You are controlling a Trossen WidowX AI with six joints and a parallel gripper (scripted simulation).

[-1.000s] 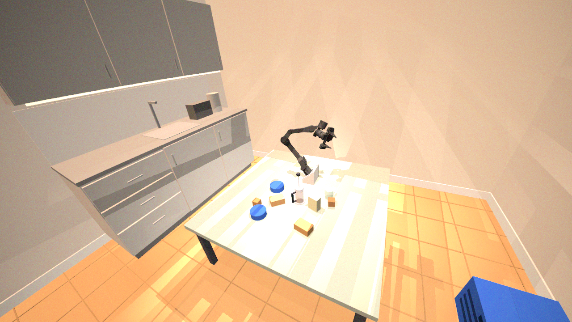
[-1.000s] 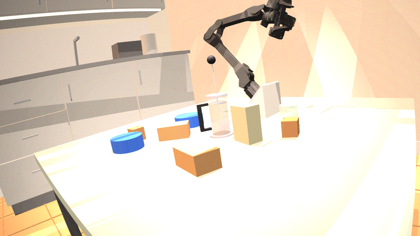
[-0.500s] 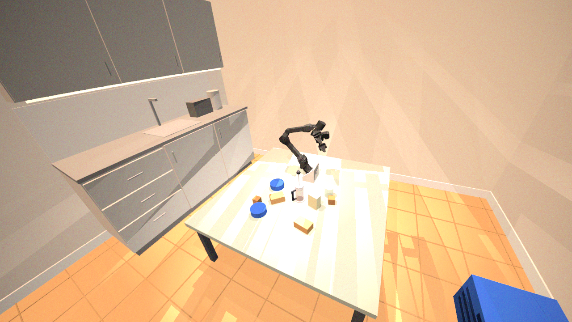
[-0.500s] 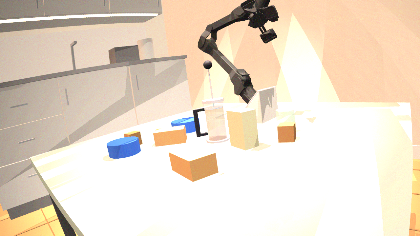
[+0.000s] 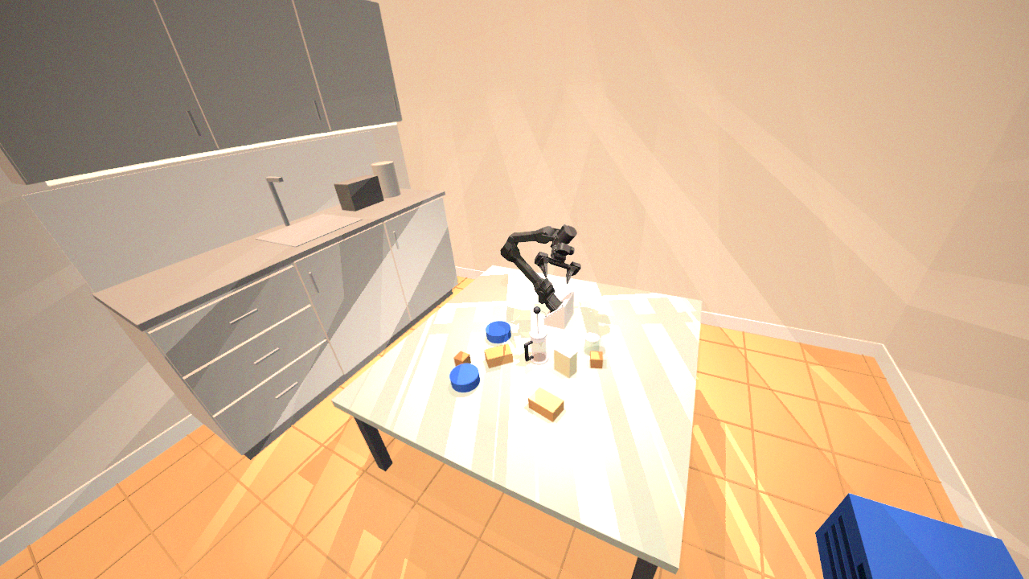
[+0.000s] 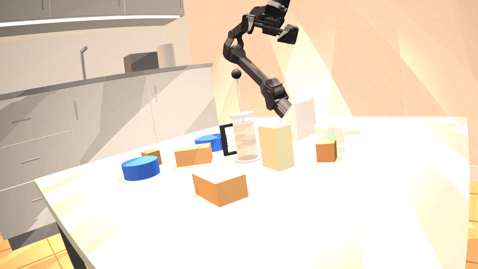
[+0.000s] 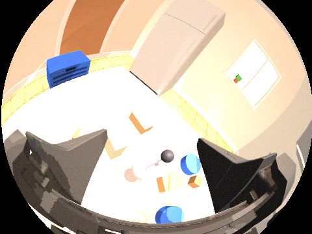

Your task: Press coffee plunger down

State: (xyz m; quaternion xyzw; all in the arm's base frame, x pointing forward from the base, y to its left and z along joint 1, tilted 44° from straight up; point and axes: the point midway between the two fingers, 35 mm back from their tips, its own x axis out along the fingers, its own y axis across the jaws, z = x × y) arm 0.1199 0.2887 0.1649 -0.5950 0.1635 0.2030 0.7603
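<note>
Your gripper [image 5: 561, 272] hangs high over the table [image 5: 575, 461], jaws spread wide, gripping nothing. The coffee press [image 6: 246, 142] stands upright mid-table, black handle toward the counter side, plunger knob [image 6: 236, 73] up on its full rod, not pushed down. Knob sits well below and apart from the fingers; in the wrist view it shows between them [image 7: 168, 156]. A tall cream box [image 6: 276, 146] is just beside the press, possibly touching, hard to tell.
</note>
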